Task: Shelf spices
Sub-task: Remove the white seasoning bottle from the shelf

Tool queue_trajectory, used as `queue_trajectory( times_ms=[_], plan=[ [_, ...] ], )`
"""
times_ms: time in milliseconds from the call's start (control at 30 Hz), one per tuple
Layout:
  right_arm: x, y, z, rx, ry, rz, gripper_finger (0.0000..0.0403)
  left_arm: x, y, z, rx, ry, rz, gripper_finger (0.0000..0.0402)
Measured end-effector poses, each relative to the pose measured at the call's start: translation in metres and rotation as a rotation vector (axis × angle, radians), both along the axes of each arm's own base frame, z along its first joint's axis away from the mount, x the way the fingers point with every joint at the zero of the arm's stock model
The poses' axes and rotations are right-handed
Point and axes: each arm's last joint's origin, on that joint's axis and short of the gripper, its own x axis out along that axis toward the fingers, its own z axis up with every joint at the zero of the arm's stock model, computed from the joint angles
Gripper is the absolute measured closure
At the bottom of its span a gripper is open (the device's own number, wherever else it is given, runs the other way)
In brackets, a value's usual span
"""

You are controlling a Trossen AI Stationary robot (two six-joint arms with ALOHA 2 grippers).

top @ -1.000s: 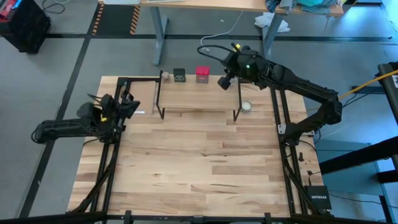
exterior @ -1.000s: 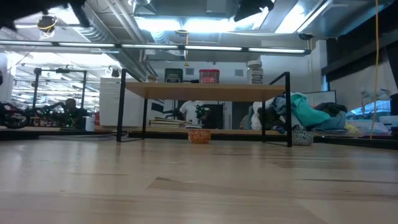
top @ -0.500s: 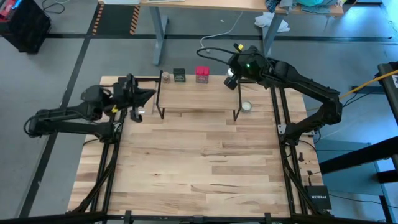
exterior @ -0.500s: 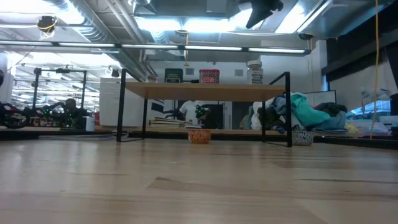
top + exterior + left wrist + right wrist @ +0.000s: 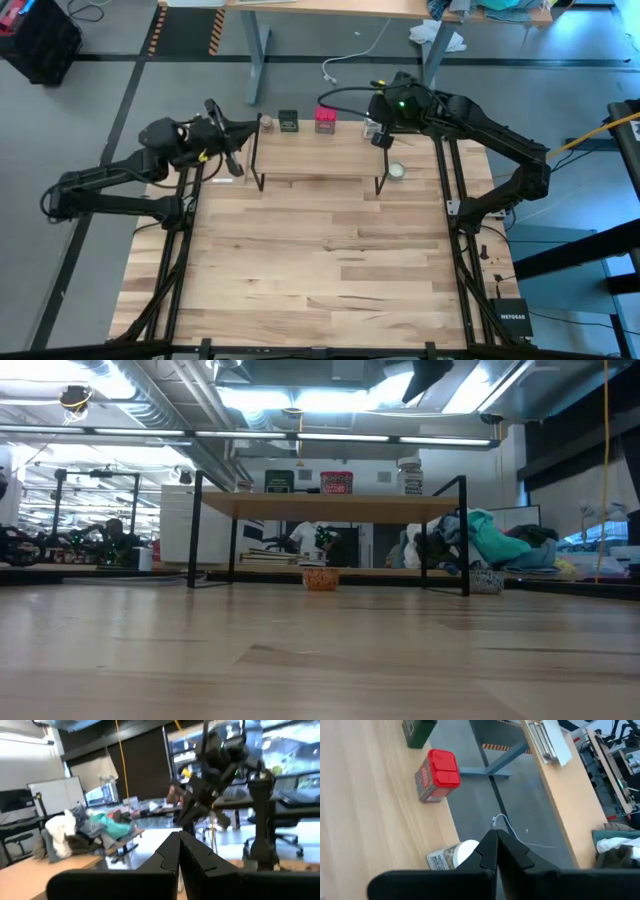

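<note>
Spices (image 5: 288, 121) lined along shelf (image 5: 315, 155) back edge, white-lidded jar (image 5: 372, 128) now at right corner; right gripper (image 5: 381, 139) still high, fingers pressed together; left gripper (image 5: 232, 152) newly beside left edge, likewise closed.

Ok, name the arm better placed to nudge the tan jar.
Left: the left hand is by the shelf's left end, near the tan jar; the right hand is over the white-lidded jar.
</note>
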Motion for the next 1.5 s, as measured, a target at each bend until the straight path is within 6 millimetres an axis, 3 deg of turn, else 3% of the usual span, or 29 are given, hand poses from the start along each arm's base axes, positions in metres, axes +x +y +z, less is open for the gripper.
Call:
queue_trajectory(
  times_ms=[200, 333, 567, 767, 833, 1000, 1300, 1500],
  plan=[
    [-0.002, 0.002, -0.006, 0.088, 0.016, -0.002, 0.0391, 0.008, 0.007, -0.01, 0.03, 0.11, 0.035, 0.04],
    [-0.002, 0.0, -0.016, 0.195, 0.051, 0.003, 0.0356, 0.018, 0.009, -0.017, 0.057, 0.168, 0.031, 0.04],
    [0.004, -0.018, -0.033, 0.26, 0.121, -0.059, 0.0207, 0.035, 0.007, -0.028, 0.085, 0.245, -0.004, 0.04],
    [0.013, -0.031, -0.041, 0.204, 0.142, -0.092, 0.0048, 0.037, 0.005, -0.032, 0.055, 0.274, -0.018, 0.04],
    [0.015, -0.032, -0.042, 0.188, 0.166, -0.093, 0.0015, 0.037, 0.005, -0.034, 0.041, 0.283, -0.02, 0.04],
    [0.017, -0.041, -0.049, 0.282, 0.142, -0.065, 0.0025, 0.037, 0.005, -0.035, 0.027, 0.29, -0.021, 0.04],
    [0.013, -0.077, -0.063, 0.282, 0.164, -0.164, 0.0006, 0.037, 0.005, -0.037, 0.023, 0.308, -0.021, 0.04],
    [0.008, -0.092, -0.066, 0.376, 0.092, -0.124, 0.0004, 0.037, 0.005, -0.038, 0.018, 0.32, -0.022, 0.04]
  ],
)
